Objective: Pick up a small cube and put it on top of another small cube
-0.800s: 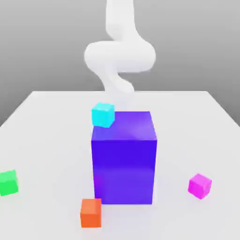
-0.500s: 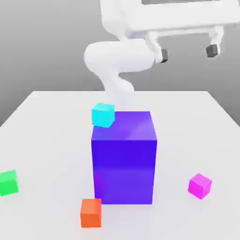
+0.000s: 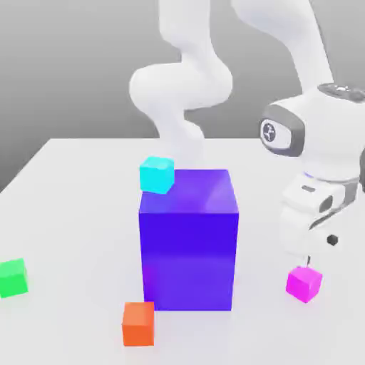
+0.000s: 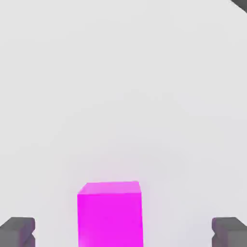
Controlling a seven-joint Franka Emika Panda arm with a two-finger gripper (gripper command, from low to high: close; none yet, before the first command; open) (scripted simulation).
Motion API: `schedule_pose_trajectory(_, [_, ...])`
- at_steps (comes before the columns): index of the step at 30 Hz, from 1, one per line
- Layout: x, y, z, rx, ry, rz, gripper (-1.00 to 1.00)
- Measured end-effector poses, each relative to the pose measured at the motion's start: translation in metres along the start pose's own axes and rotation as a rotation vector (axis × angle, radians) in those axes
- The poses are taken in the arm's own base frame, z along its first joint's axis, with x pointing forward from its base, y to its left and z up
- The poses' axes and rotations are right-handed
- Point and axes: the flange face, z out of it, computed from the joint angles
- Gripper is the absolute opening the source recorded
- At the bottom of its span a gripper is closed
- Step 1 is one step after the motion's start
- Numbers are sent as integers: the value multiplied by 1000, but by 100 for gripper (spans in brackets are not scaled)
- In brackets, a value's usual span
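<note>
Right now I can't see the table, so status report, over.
Gripper open, above magenta cube, fingers either side, not gripping. Green cube far across table. Big blue block stands between them.

Smooth matt magenta cube (image 4: 110, 214) beneath the hand; matt white table (image 3: 71, 214); big purple block (image 3: 189, 242) faintly glossy; white arm (image 3: 321, 142) looks like smooth plastic, perhaps.

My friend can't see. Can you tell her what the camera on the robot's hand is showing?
A small pink cube sits on a plain white table, seen close from above. The open pincer hangs over it, one dark fingertip on each side, neither touching the cube.
</note>
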Motion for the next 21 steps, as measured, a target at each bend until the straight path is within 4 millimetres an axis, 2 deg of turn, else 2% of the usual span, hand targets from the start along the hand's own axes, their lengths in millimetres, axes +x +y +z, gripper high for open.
schedule_pose_trajectory(4, [-3, 1, 44, -4, -5, -4, 0])
schedule_pose_trajectory(5, [-3, 1, 51, -4, -5, -4, -100])
schedule_pose_trajectory(12, [-4, 1, 51, -5, -5, -4, -100])
schedule_pose_trajectory(18, [-2, 0, -3, -6, -5, -4, -100])
schedule_pose_trajectory(19, [8, 3, -8, -11, -10, 7, -100])
schedule_pose_trajectory(21, [37, 25, -12, -20, -21, 49, -100])
